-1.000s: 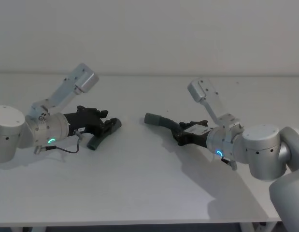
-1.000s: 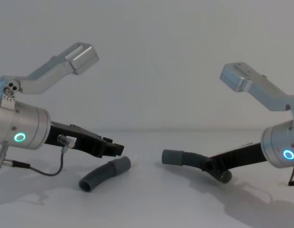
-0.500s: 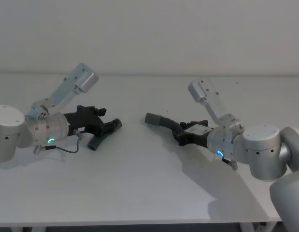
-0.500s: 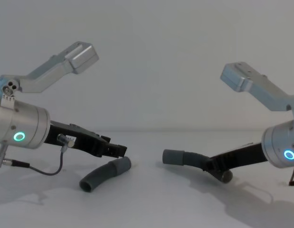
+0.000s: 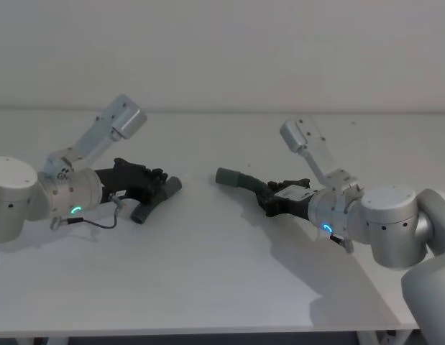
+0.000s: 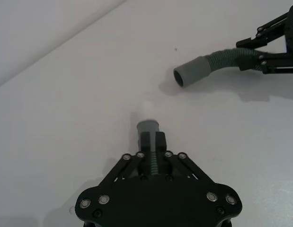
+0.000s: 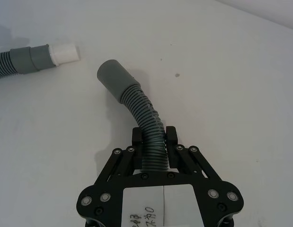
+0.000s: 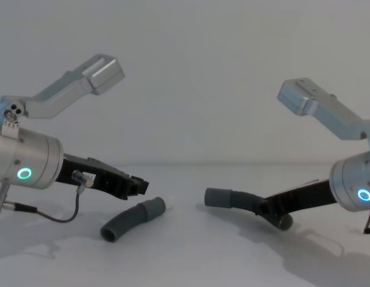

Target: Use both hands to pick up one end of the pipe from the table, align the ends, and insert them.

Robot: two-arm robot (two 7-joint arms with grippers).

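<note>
While the right pincer [image 7: 155, 132] clamps its pipe piece [image 7: 141, 111] by the ribs, the left pincer [image 6: 153, 137], seemingly closed empty, hangs over the other piece [image 8: 132, 218] on the table [image 8: 190, 257], hiding its middle.

Likely robotics lab, test-bench setup; plain white matte table [image 5: 222, 280] set against plain pale wall [image 5: 222, 50]; two silver robot arms reaching in from either side, glowing cyan left ring [image 8: 24, 174] and right ring [image 8: 364, 195] on wrists; black linkage hardware with exposed screws: left gripper [image 5: 159, 184] low over table, right gripper [image 5: 267, 203] clamped on pipe [image 5: 236, 180]; loose grey cable [image 8: 77, 200] hanging off left wrist; white label [image 7: 163, 208] with markings stuck on right gripper body.
</note>
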